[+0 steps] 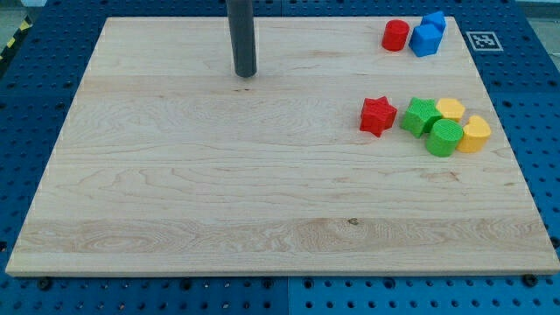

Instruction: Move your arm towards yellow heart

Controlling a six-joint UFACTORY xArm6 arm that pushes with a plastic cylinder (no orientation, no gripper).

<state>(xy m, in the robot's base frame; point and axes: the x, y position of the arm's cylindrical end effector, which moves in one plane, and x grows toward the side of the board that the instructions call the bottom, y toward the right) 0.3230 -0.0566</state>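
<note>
My tip [246, 74] rests on the wooden board [219, 192] near the view's top, left of centre. It touches no block. A yellow block that looks like the heart [475, 134] lies far to the view's right, at the right end of a cluster. A green cylinder [444, 137] touches its left side. A second yellow block [451, 108] sits just above them, next to a green block [421, 115]. A red star [378, 115] stands at the cluster's left end.
A red cylinder [395, 35] and two blue blocks [427, 39] [434, 22] sit at the board's top right corner. A blue pegboard table [534, 105] surrounds the board, with a marker tag [483, 40] at the top right.
</note>
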